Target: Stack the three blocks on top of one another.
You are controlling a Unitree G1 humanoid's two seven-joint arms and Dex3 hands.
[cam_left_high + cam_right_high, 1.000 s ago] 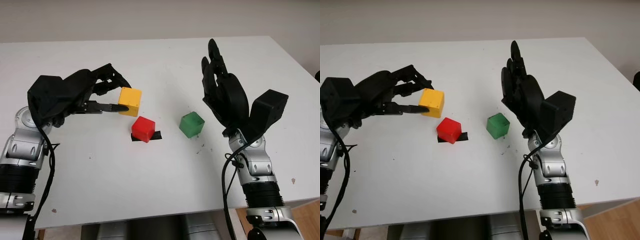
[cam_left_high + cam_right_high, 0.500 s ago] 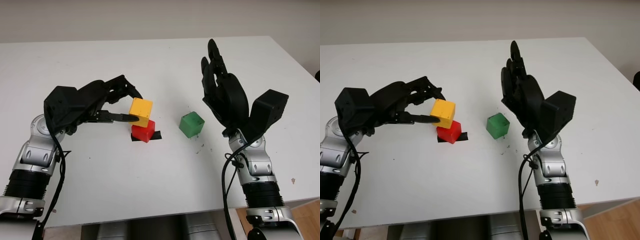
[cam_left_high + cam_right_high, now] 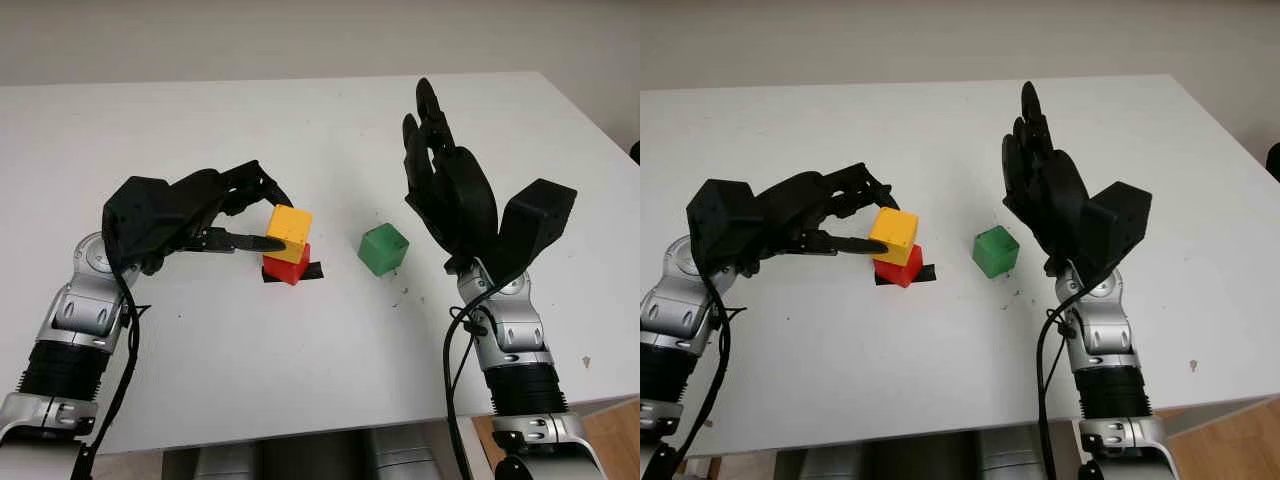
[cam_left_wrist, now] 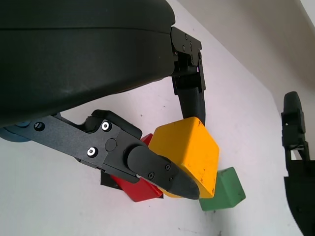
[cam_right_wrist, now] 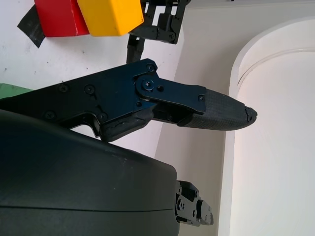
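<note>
My left hand (image 3: pixel 262 218) is shut on a yellow block (image 3: pixel 290 233) and holds it right over the red block (image 3: pixel 284 269), a little off-centre; whether the two touch I cannot tell. The red block sits on a black tape mark (image 3: pixel 313 271) near the table's middle. In the left wrist view the fingers (image 4: pixel 167 178) pinch the yellow block (image 4: pixel 189 158) with the red block (image 4: pixel 139 187) under it. A green block (image 3: pixel 384 249) stands on the table to the right. My right hand (image 3: pixel 445 170) is open, raised upright just right of the green block.
The white table (image 3: pixel 300 130) reaches far back and to both sides. Its front edge runs close below the arms. A few dark specks lie near the green block.
My left hand has carried the yellow block rightward and down, from beside the red block to directly over it. The right hand and green block have not moved.
</note>
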